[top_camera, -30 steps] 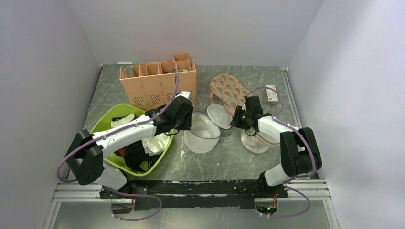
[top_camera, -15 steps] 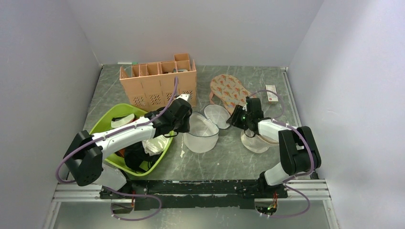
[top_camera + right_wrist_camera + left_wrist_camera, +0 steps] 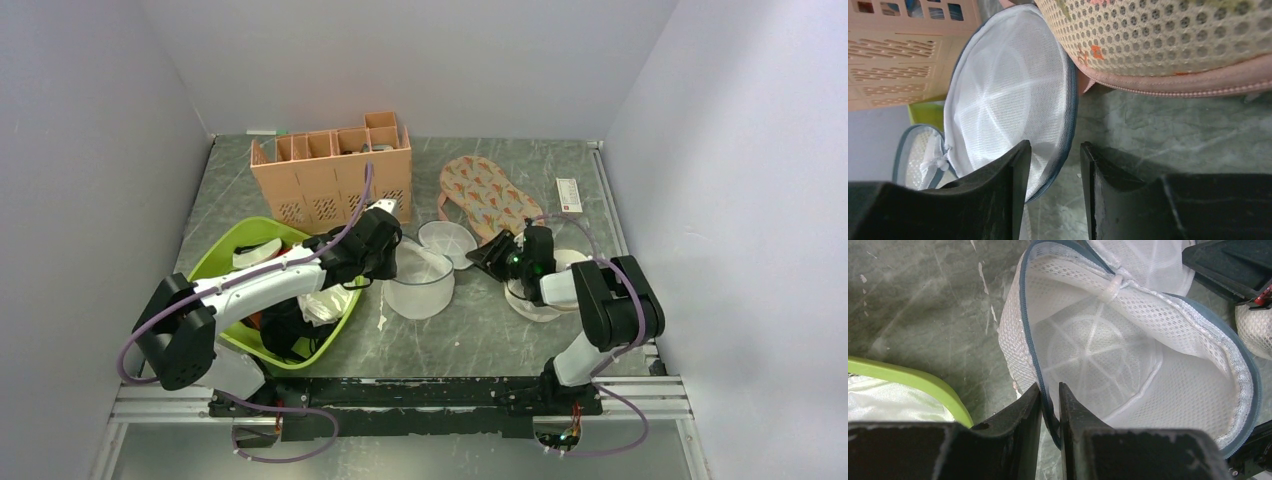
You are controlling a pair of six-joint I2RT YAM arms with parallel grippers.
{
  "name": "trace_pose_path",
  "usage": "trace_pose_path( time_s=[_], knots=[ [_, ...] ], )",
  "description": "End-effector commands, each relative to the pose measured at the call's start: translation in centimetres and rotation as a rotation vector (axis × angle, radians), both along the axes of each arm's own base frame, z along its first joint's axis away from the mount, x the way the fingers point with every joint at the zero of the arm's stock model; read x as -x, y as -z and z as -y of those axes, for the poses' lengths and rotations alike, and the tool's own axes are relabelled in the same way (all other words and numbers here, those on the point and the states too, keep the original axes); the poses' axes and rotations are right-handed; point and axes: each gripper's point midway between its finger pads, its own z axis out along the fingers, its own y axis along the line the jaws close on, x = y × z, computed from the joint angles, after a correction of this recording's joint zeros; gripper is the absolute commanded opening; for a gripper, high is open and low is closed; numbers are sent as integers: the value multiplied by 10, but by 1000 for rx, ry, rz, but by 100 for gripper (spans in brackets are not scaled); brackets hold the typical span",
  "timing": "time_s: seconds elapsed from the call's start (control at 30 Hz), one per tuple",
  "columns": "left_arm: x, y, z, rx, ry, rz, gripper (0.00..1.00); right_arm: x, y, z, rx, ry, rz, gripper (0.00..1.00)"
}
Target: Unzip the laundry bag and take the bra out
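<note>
The laundry bag [image 3: 420, 288] stands unzipped mid-table, and its interior looks empty in the left wrist view [image 3: 1098, 345]. Its round lid [image 3: 447, 240] hangs off the far right of the rim. My left gripper [image 3: 390, 250] is shut on the bag's blue zip rim [image 3: 1050, 400] at the near left side. My right gripper [image 3: 485, 253] is open and lies low. In the right wrist view the lid's [image 3: 1003, 95] blue edge lies between its fingers [image 3: 1053, 155], not clamped. A white rounded mesh bag lies on the table under the right arm.
An orange slotted crate [image 3: 330, 175] stands at the back. A green basin [image 3: 240, 340] with dark and pale garments sits on the left. A cream patterned mesh bag [image 3: 480, 190] lies behind the lid and is close above it in the right wrist view [image 3: 1168, 40]. A small box [image 3: 568, 195] is at back right.
My right gripper has moved slightly left and now lies at the lid's edge. The lid has shifted left towards the bag. The left gripper has closed on the rim.
</note>
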Motion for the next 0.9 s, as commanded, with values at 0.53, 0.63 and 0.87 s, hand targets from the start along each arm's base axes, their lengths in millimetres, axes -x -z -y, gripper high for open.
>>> trace_pose_path(
  time_s=[0.53,0.63,0.87],
  knots=[
    [-2,-21,2,28,33,76,43,-19,-69,13,192,-139,336,0],
    [-6,-28,0,17,30,100,53,-18,-90,25,288,-116,418,0],
    [-10,-55,-5,35,20,167,74,-14,-142,29,506,-63,568,0]
  ],
)
